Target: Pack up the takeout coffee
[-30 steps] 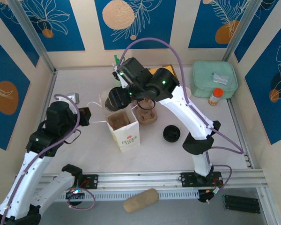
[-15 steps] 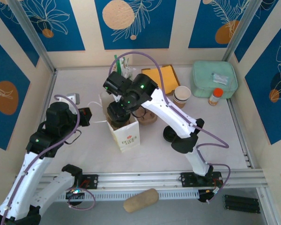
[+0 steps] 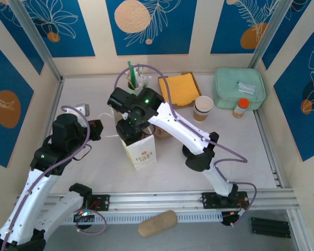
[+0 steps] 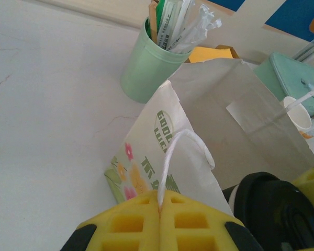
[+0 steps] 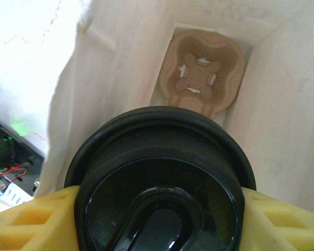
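Takeout coffee fills the lower half of the right wrist view, black lid up, clamped at its sides between the yellow pads of the right gripper. The jaws stand fairly wide because the cup sits between them.

Around it, the white paper bag stands upright at the centre of the top view with its mouth open. The right gripper is right at that mouth. From the wrist, the bag's pale walls rise on both sides, so the coffee looks to be inside the opening or just entering it.

At the bottom of the bag, upper centre of the right wrist view, lies a tan pulp cup carrier. Its socket is bare and the coffee is clearly above it, not seated.

Left of the bag in the top view, the left gripper is pinched tight on the bag's thin white handle loop. In the left wrist view its pads meet at the bottom edge with the cord between them, holding the mouth open.

By my reading, the carry is done and the packing is midway. What remains is lowering the coffee into the carrier, letting go, and lifting the arm clear of the bag.
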`<state>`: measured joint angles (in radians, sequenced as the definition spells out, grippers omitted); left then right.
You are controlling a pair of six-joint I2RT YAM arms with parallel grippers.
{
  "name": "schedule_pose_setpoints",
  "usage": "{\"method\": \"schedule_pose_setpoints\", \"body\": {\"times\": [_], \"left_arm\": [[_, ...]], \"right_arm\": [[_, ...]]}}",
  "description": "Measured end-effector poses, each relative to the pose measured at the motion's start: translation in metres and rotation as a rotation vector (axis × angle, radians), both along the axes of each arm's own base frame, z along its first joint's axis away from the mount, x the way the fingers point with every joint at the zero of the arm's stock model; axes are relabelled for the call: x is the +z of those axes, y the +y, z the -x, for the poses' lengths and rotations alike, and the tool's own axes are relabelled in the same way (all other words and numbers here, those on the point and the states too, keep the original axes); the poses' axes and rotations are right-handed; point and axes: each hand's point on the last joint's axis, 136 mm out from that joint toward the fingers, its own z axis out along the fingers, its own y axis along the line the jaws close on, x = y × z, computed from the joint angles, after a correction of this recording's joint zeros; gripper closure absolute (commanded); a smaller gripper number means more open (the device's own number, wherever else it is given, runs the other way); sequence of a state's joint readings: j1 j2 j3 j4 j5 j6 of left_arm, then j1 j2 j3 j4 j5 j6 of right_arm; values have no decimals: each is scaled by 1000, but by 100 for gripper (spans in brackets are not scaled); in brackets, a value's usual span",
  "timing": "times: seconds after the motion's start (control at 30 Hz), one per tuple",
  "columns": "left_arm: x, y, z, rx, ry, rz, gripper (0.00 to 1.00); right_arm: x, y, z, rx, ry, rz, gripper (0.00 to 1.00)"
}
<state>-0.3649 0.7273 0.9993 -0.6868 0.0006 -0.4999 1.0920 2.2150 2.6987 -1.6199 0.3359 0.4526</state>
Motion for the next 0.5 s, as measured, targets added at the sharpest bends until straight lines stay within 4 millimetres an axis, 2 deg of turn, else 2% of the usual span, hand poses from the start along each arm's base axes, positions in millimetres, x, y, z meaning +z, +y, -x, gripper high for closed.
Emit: {"method": "schedule_pose_setpoints", "body": {"times": [0.37, 0.5], "left_arm": [[1, 1, 3, 0, -9, 3, 100], [1, 1, 4, 0, -11, 4, 100]], "right_arm": [[-18, -6, -7, -33, 19, 59, 55], [-19, -9, -11, -54, 12, 64, 55]]}}
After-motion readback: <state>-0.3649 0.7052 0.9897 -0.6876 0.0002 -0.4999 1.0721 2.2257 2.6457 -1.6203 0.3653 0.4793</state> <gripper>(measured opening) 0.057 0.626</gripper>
